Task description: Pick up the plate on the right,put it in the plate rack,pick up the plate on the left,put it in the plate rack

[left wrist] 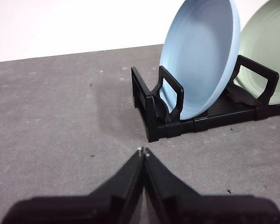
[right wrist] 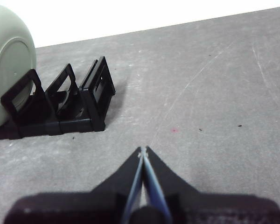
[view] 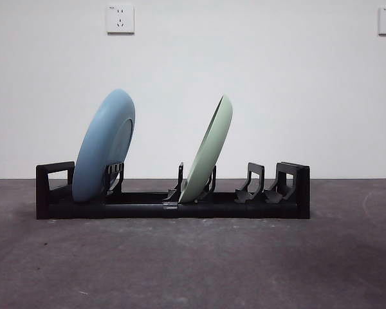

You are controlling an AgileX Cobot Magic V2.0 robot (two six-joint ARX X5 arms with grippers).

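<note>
1. Plate rack point(view: 174, 207) on the grey table point(view: 193, 270), long axis across the front view, boxy looped ends at both sides.
2. Blue plate point(view: 103, 148) standing on edge in the slot by one looped end, leaning toward the middle of the rack, lower rim seated between the prongs.
3. Green plate point(view: 209, 151) standing on edge near the rack's middle, leaning the same way, well apart from the blue one.
4. Two prong pairs beyond the green plate unoccupied, next to the far looped end.
5. Left gripper point(left wrist: 143, 151) pulled back from the rack, jaws pressed together at the tips, nothing held; blue plate ahead of the jaws and off to one side, green plate further behind it.
6. Right gripper point(right wrist: 143, 150) likewise drawn away, jaws closed to a thin seam, nothing between them; the rack's vacant end ahead of the jaws and off to the side, green plate just past it at the frame edge.
7. Neither arm visible in the front view, so both judged to be waiting clear of the work.
8. Progress, as a judgement: both plates racked, none left lying on the table, both picks and both placements apparently complete.
9. Remaining: nothing evident beyond keeping the arms clear; plates look settled, though each leans and rests only on its prongs.
</note>
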